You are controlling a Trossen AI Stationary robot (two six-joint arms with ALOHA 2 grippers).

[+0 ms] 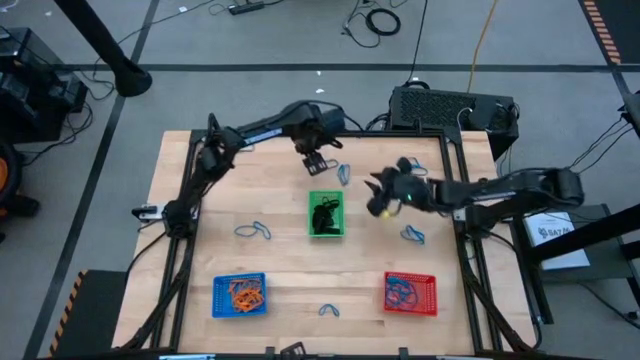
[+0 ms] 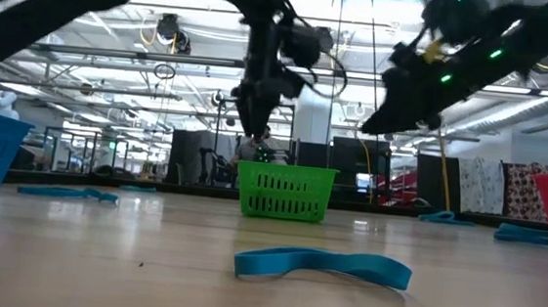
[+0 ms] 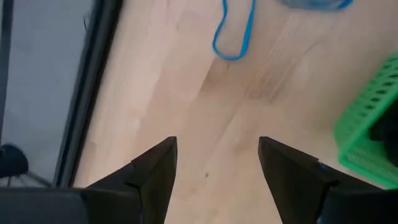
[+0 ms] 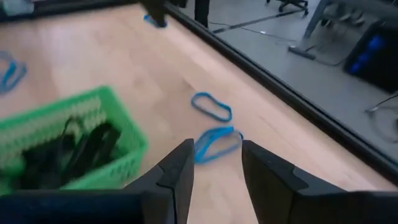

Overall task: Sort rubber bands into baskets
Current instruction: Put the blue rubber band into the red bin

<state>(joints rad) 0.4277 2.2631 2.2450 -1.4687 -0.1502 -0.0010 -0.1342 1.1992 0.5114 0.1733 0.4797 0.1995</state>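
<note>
The green basket (image 1: 326, 215) stands mid-table with black rubber bands in it. The blue basket (image 1: 240, 295), near left, holds orange bands, and the red basket (image 1: 410, 293), near right, holds blue ones. Loose blue bands lie on the wood (image 1: 253, 231), (image 1: 413, 235), (image 1: 329, 310), (image 1: 343, 174). My left gripper (image 3: 217, 146) hangs open, pointing down, just beyond the green basket's far end (image 1: 315, 162). My right gripper (image 4: 216, 146) is open and slants down from the right (image 1: 376, 192). Beyond its fingertips lie two blue bands (image 4: 211, 106), (image 4: 214, 142). The low view shows it well above the table (image 2: 386, 118).
A dark metal frame (image 4: 267, 78) runs along the table's far edge, with a black box (image 1: 452, 108) behind it. One blue band (image 2: 324, 265) lies close to the near edge. Bare wood lies between the baskets.
</note>
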